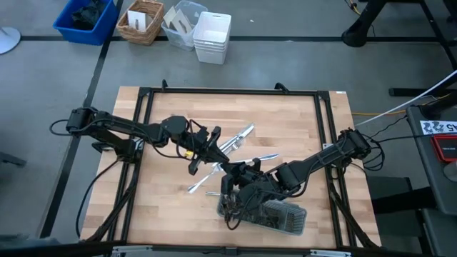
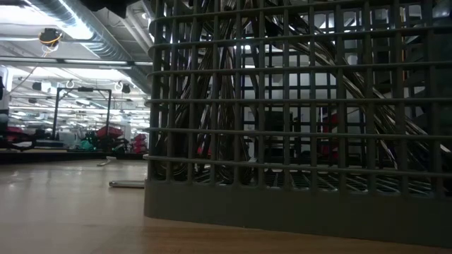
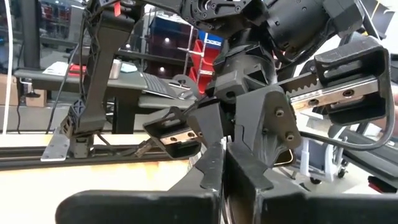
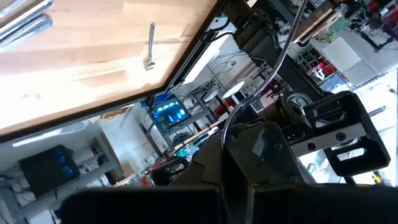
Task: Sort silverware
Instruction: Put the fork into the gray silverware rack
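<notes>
Loose silverware lies flat on the wooden table: a pair of pieces, one piece and a short one. More silverware leans inside the dark grey mesh tray near the table's near edge. My left gripper hovers mid-table beside the pair. My right gripper is at the tray's left end, facing the left one. In each wrist view the fingers stand together, with a long thin piece of silverware visible between them in the right one.
A black frame runs along the table's edges. The tray wall stands close in front of the low camera. A blue bin, a wicker basket and white containers sit on the floor beyond the far edge. Bare wood lies far right.
</notes>
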